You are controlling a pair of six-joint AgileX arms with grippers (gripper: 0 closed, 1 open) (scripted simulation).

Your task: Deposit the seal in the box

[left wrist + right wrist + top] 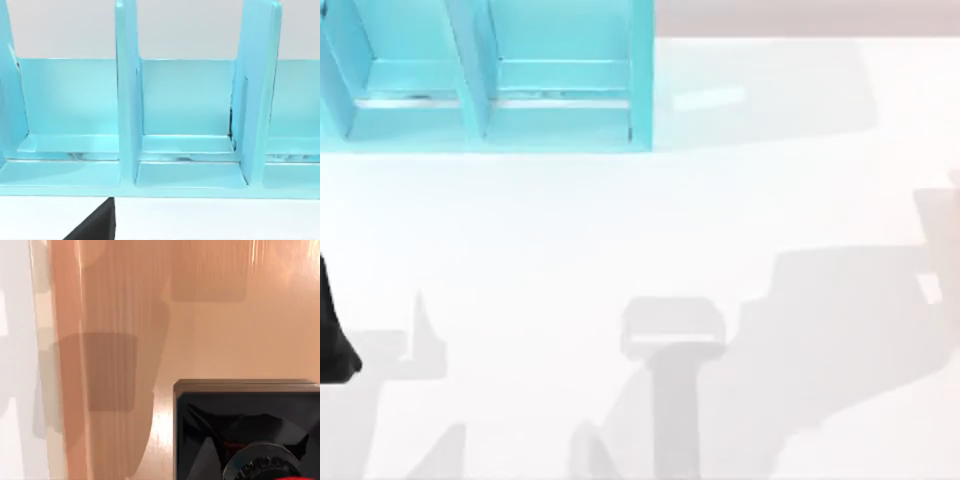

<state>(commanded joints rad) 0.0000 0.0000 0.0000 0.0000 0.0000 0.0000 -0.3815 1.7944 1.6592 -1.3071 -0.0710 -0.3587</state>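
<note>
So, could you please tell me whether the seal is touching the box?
Cannot tell. The right wrist view shows the seal against the box, its peach surface behind the black base, but neither contact nor gap shows plainly.

Bright, washed-out top view; soft grey shadows on table (620, 230); edges blurred.

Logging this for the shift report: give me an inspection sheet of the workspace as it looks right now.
Surface: white table, shadows across it.
Job's things: black-based, red-knobbed seal over the glossy peach box; resting or held, cannot tell.
Clutter: turquoise divided rack, top view's upper left.
Grippers: left arm at the table's left edge, facing the rack.
Cables: nothing seen.
Surroundings: nothing seen.
</note>
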